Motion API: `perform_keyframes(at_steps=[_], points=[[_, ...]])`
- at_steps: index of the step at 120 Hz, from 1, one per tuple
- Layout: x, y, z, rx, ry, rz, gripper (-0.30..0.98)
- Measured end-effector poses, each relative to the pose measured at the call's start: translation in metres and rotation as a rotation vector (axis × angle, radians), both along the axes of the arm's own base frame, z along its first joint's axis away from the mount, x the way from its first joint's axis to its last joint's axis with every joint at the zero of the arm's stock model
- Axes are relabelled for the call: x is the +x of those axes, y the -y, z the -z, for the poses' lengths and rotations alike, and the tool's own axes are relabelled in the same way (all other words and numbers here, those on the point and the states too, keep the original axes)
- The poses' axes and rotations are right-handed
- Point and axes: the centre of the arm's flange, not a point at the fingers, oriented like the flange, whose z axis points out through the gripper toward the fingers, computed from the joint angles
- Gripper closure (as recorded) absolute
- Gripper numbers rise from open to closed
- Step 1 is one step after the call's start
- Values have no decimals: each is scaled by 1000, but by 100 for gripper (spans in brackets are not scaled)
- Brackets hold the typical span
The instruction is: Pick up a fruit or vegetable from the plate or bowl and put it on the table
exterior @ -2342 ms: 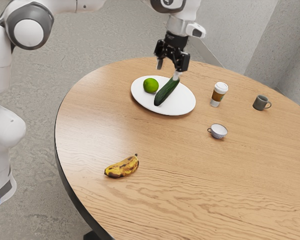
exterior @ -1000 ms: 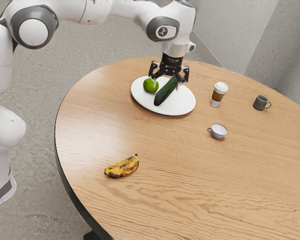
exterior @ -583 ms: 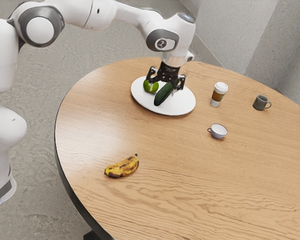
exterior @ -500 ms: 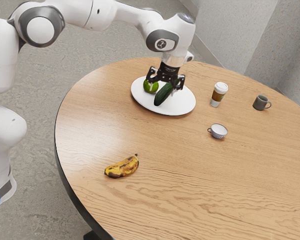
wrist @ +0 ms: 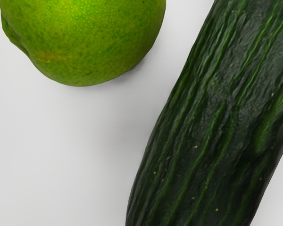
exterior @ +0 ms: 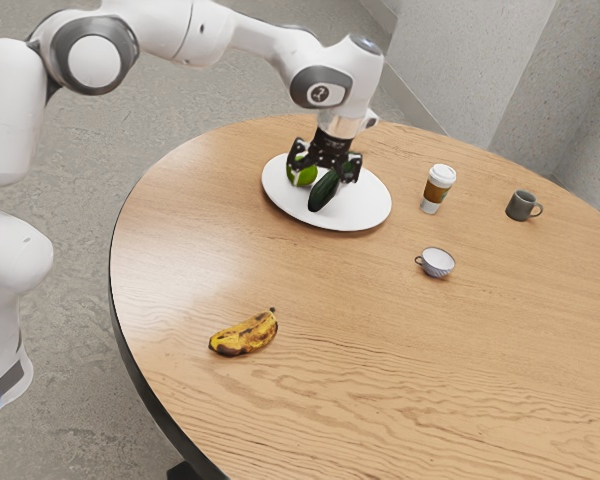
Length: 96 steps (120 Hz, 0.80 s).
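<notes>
On a round wooden table (exterior: 400, 385), a white oval plate (exterior: 365, 214) carries a green lime-like fruit (exterior: 308, 176) and a dark green cucumber (exterior: 322, 192). Toward the exterior view's right stand a lidded takeaway cup (exterior: 439, 186), a small pale cup (exterior: 437, 263) with a handle, and a dark grey mug (exterior: 521, 206). A spotted yellow banana (exterior: 244, 335) lies on the bare wood, well apart from the plate. The green fruit sits near the cucumber, close to one side of the hand.

The black gripper (exterior: 322, 179) is low over the plate, its two fingers spread wide and grasping nothing. The cucumber lies beneath it, its near end reaching out past the hand; it appears to be between the fingers, though the hand hides part of it. In the wrist view, white plate shows between cucumber and fruit.

The takeaway cup has a brown sleeve; any writing on it is too small to read.
</notes>
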Motion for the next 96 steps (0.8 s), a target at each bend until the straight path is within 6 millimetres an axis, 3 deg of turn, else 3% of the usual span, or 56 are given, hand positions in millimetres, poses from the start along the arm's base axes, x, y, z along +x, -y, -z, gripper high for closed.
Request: perform_keyframes(at_steps=[20,44,96], points=[[9,-20,13,-27,4,-21,0],[25,8,-3,-3,38,26,0],[39,-11,13,49,52,104,0]])
